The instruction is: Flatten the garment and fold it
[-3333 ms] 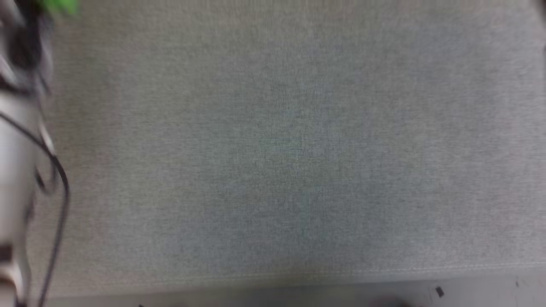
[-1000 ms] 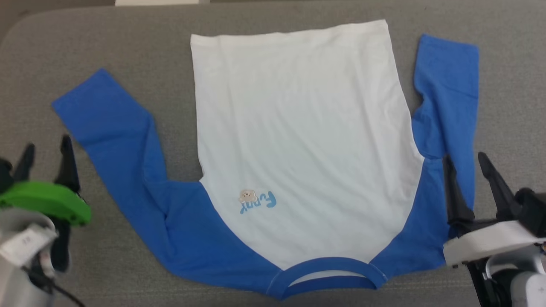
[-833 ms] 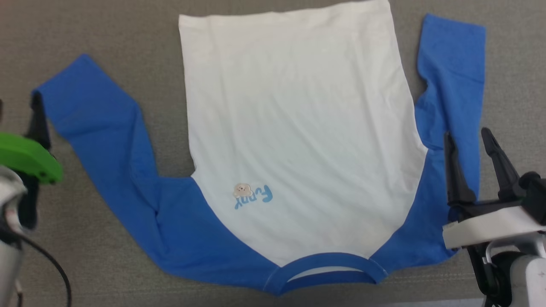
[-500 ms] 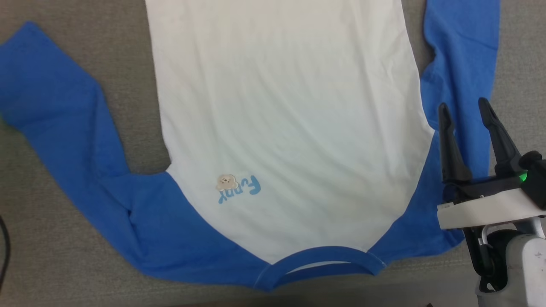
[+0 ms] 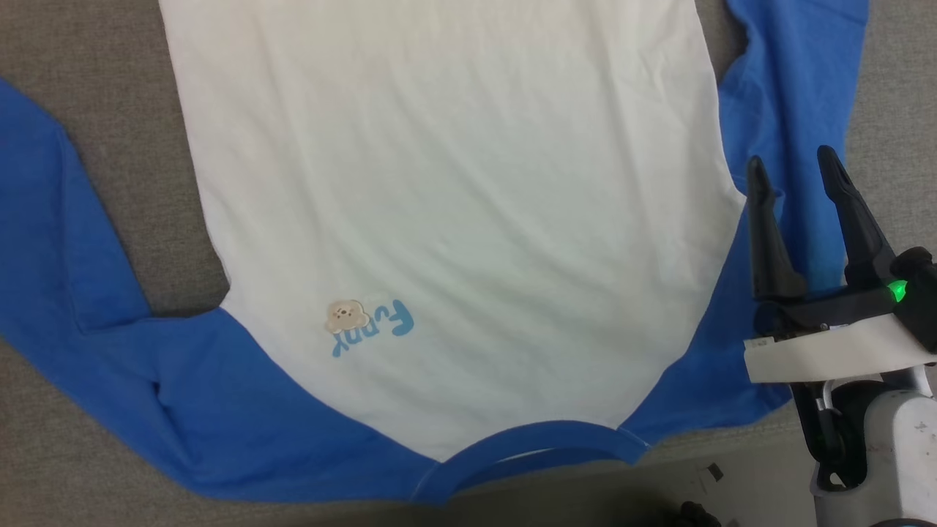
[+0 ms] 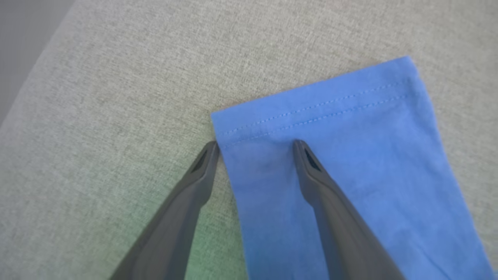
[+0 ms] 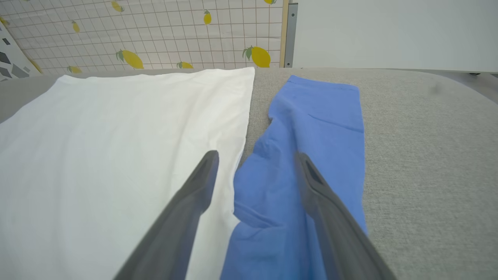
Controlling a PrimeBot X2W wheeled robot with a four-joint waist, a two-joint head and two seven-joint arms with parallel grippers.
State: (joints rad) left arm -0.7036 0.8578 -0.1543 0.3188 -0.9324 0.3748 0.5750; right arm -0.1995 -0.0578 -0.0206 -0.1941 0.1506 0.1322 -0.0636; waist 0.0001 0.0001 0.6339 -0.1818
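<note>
Head view: steeply down, close over the garment (image 5: 439, 183) on the counter (image 5: 132, 146).
Left wrist view: very near, along the left claw (image 6: 255, 144) onto a cuff (image 6: 330, 105).
Right wrist view: low, toward the wall (image 7: 389, 31); shares the right-hand sleeve (image 7: 319, 116) with head.

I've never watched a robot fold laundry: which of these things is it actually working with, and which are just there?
For the job:
garment
left gripper, open at a blue sleeve cuff
right gripper, open over the other sleeve

Just there:
grey cushioned surface underneath
lemon-print wall behind
</note>
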